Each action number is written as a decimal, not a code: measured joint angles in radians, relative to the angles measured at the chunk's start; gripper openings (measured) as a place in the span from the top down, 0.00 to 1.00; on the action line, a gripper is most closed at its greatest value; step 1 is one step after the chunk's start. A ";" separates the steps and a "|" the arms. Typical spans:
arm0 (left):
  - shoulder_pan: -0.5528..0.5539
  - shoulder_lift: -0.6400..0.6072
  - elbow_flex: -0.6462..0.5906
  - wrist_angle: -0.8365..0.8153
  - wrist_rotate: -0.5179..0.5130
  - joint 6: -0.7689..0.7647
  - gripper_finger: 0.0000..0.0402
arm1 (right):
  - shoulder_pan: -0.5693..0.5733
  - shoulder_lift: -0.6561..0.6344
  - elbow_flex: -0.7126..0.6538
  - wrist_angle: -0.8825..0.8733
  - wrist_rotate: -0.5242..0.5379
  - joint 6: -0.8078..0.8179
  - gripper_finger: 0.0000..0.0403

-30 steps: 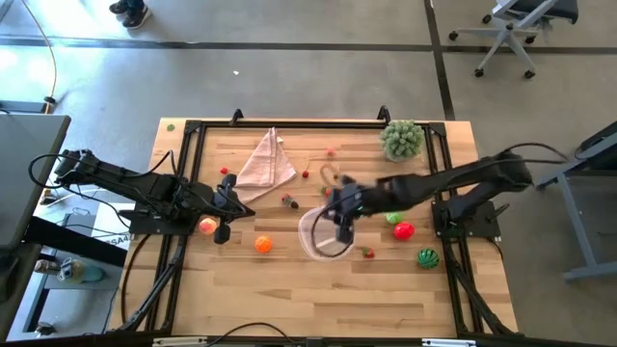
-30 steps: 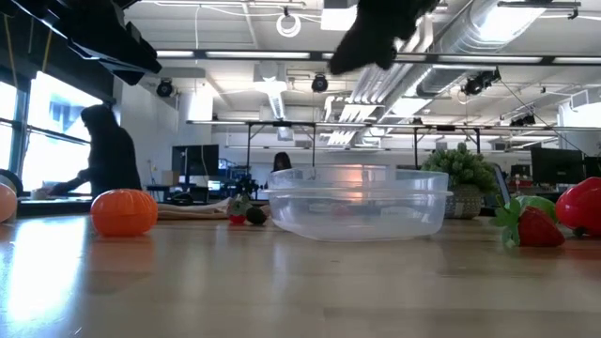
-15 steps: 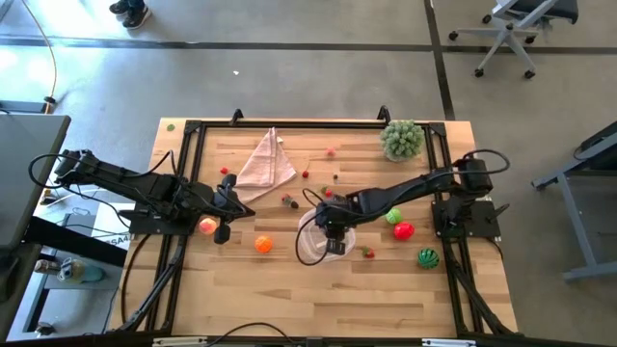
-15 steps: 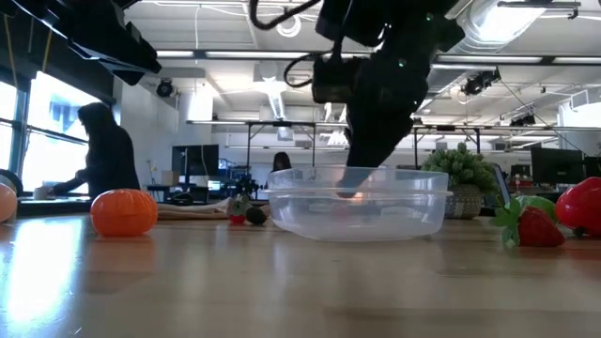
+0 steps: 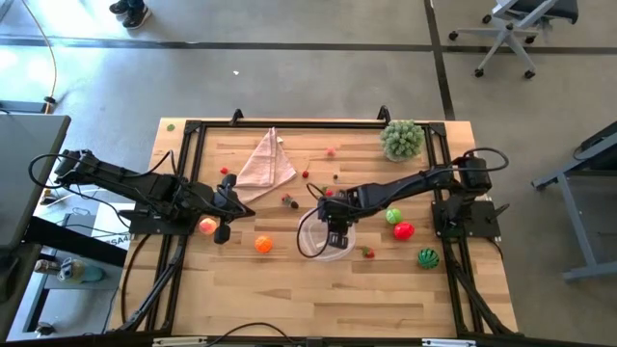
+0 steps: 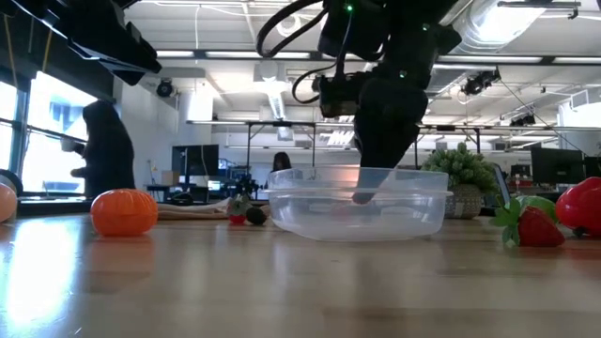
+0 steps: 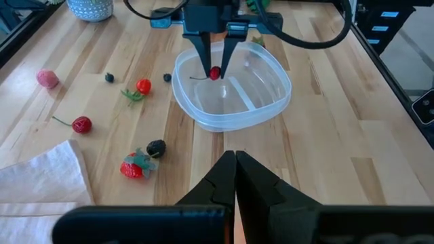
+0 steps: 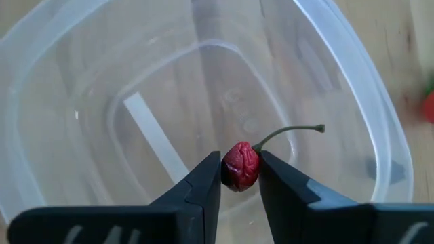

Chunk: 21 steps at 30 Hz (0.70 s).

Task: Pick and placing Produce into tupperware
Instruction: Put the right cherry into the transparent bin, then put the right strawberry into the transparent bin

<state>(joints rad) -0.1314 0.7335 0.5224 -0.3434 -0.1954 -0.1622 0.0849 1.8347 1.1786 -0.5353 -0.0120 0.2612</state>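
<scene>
Over the clear tub [image 8: 81, 88], right gripper [image 8: 239, 177] pinching a red cherry [image 8: 240, 165], unreleased; other fruit outside; left gripper [image 7: 235, 169] shut, idle.

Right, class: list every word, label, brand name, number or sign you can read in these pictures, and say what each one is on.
No text can be read in any view.
The tupperware, the cherry held in the right gripper and the wooden table show no lettering.
Small blue marks on dark equipment beside the table are too small to read.
</scene>
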 joint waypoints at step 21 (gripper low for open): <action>0.000 0.000 0.000 -0.004 0.000 0.000 1.00 | 0.011 -0.053 0.110 -0.117 0.050 -0.003 0.70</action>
<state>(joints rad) -0.1314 0.7334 0.5224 -0.3479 -0.1955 -0.1623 0.0956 1.7821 1.2881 -0.6520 0.0377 0.2579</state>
